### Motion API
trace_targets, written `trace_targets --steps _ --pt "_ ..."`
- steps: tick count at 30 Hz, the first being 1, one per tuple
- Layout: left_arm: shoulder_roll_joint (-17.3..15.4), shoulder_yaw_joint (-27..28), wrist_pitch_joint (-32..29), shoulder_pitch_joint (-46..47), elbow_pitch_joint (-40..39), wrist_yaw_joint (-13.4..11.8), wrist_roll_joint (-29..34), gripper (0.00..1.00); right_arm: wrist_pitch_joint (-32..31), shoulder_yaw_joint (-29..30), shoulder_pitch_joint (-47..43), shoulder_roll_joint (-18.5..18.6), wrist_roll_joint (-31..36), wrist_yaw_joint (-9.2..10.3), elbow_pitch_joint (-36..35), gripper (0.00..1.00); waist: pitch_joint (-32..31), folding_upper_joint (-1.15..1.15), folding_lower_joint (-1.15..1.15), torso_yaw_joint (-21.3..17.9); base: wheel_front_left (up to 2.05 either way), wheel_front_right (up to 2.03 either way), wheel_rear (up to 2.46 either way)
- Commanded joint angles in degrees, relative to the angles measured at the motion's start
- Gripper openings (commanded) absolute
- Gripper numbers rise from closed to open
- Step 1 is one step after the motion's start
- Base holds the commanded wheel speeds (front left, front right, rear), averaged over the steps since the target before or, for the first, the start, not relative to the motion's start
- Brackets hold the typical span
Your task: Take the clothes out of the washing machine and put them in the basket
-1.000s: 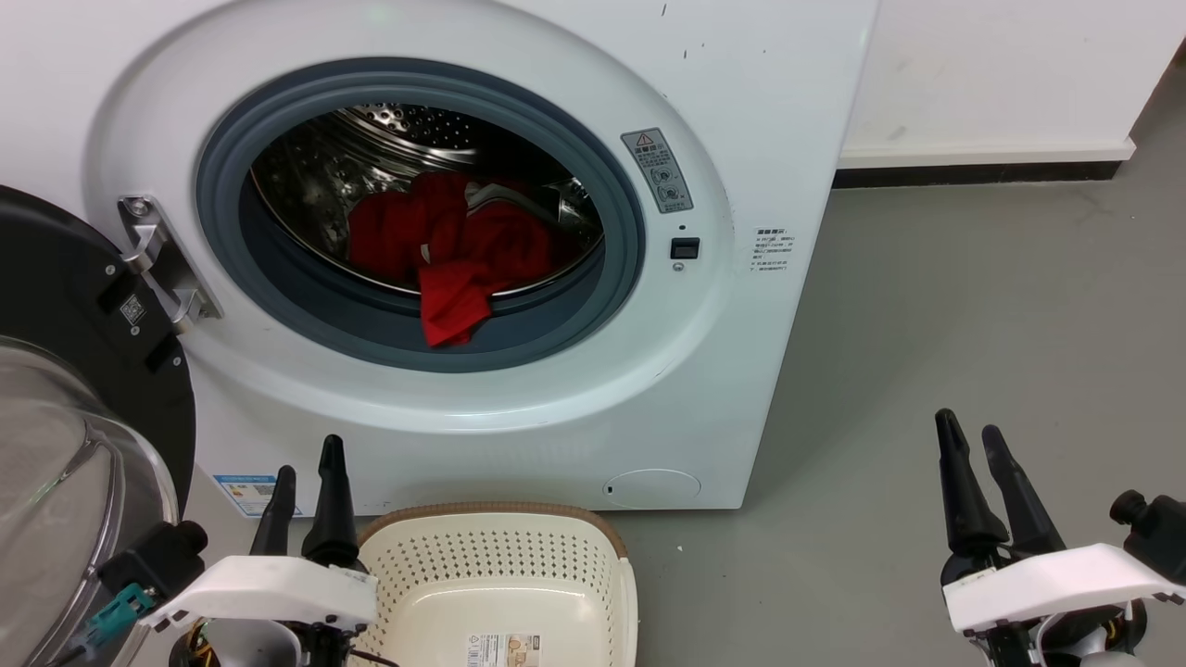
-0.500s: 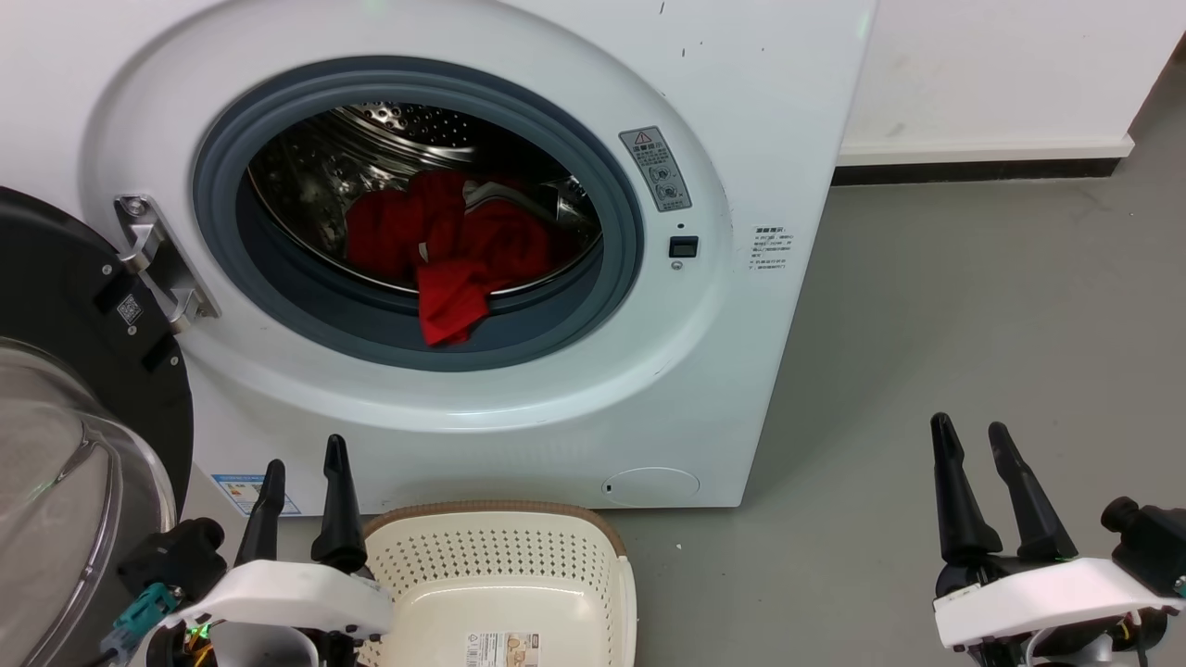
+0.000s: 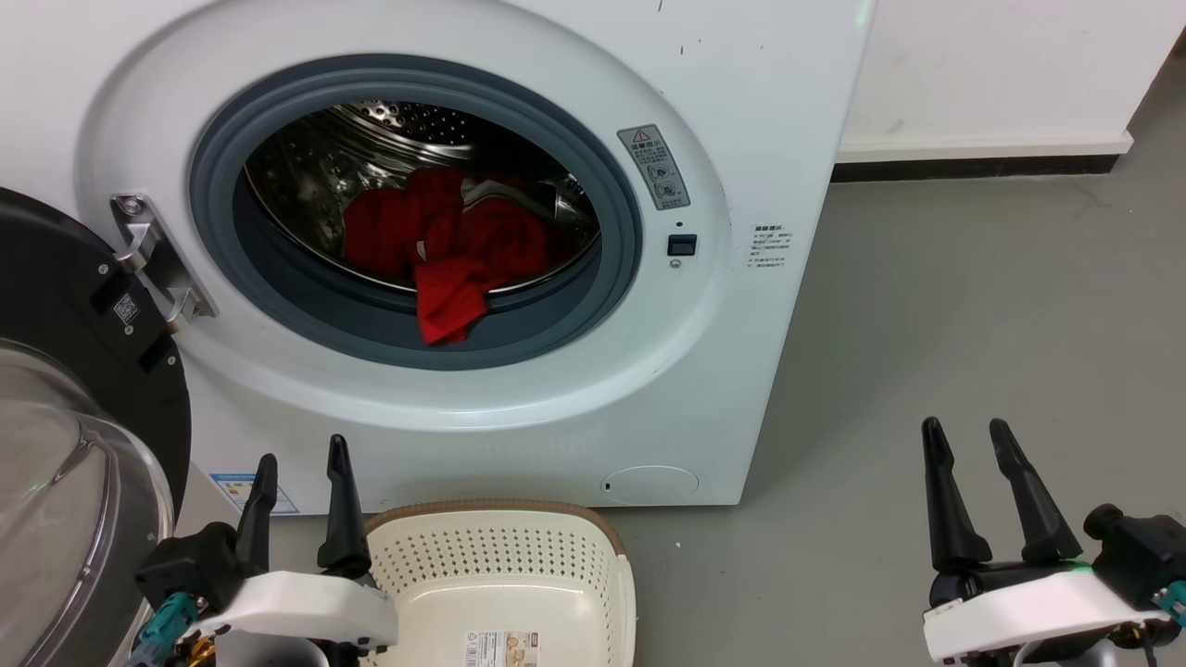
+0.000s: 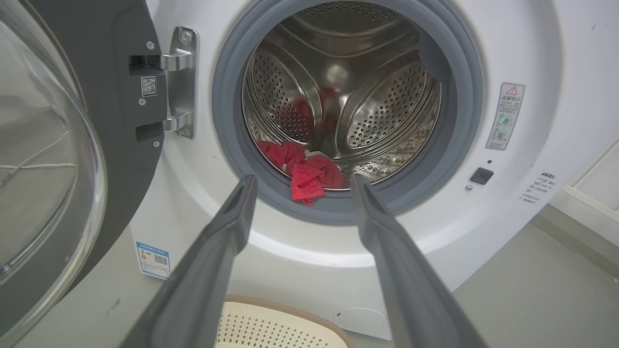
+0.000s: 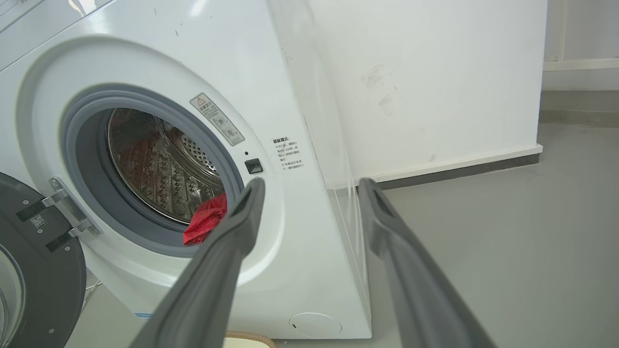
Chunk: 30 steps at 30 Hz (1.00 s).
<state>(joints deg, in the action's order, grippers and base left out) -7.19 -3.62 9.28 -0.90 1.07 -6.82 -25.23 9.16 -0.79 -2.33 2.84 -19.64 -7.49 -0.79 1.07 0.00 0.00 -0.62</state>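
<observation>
1. Inside the perforated steel drum (image 3: pixel 408 125) of the large white front-loading washing machine (image 3: pixel 519 417), the bright red fabric clothes (image 3: pixel 463 245) lie heaped at the bottom front. None is in the basket, so I judge the task barely begun.
2. One red flap spills over the drum lip onto the round grey rubber ring (image 3: pixel 278 296). Its long axis runs downward and out toward the robot, and it looks the easiest piece to seize.
3. The left gripper (image 3: pixel 301 451) hovers low before the machine, its two dark fingers spread fairly wide with nothing between them. In the left wrist view the flap sits between the two fingers, so this gripper points at it. The cloth lies ahead and above, well apart.
4. The right gripper (image 3: pixel 964 424) is likewise spread and empty. It hangs over the bare grey floor (image 3: pixel 927 306) off the machine's right side and aims past the porthole's edge. The left arm is nearer and better lined up.
5. The small cream-white perforated plastic basket (image 3: pixel 491 508), brown-rimmed, stands on the floor below the porthole, just beside the left gripper. It holds only its paper label.
6. The black-framed glass door (image 3: pixel 56 296) stands swung open at the left, near the left arm. A reach should probably keep to its right.
</observation>
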Motion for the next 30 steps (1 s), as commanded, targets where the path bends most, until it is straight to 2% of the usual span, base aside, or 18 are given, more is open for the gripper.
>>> trace_targets --steps 1,30 --pt "-0.3 -0.1 0.5 -0.1 -0.8 -0.4 1.6 1.0 0.6 -0.1 -0.3 0.1 1.6 -0.01 -0.9 1.0 0.0 0.0 0.0 0.0 0.0 0.0 0.0" --pt "1.3 1.7 4.2 -2.3 -0.8 1.0 16.4 1.0 4.2 -1.3 -2.2 0.1 15.2 0.0 -3.2 1.0 -0.1 0.0 0.0 -0.4 0.0 0.0 0.0"
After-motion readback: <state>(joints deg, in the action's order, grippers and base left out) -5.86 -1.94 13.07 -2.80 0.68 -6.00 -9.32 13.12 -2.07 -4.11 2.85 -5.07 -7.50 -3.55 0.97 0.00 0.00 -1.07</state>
